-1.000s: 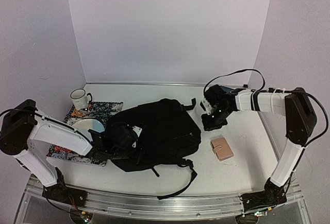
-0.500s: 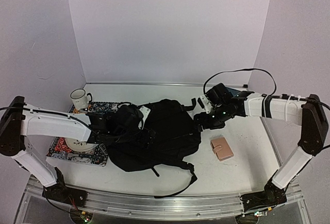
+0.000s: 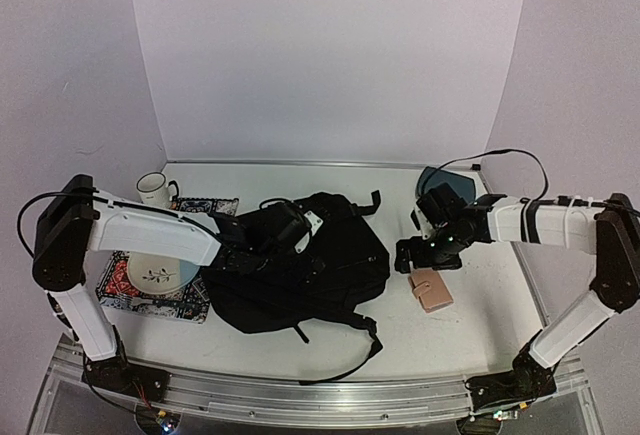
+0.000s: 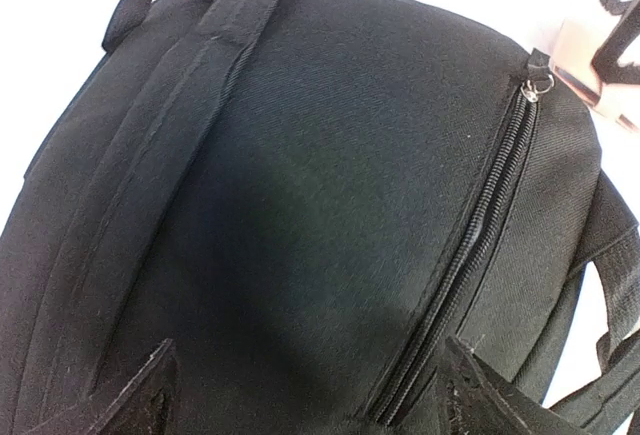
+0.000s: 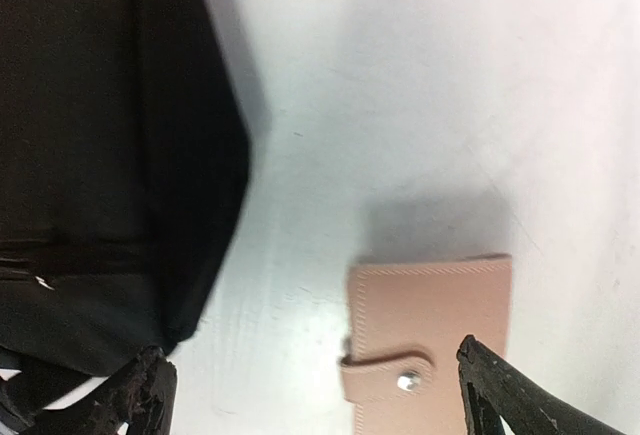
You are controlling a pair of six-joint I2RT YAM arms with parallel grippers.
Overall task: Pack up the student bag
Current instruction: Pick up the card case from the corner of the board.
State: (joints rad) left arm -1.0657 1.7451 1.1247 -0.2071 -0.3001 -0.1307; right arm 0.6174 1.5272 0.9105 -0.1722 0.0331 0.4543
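Two wide-spread grippers — left gripper (image 4: 310, 395) over the student bag (image 4: 300, 205), right gripper (image 5: 322, 395) above the pink wallet (image 5: 430, 325)

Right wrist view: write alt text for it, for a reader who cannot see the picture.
A pink snap-closure wallet lies flat on the white table at the lower right, just ahead of the right gripper, whose jaws stand wide open along the bottom edge. The black student bag fills the left side, apart from the wallet.
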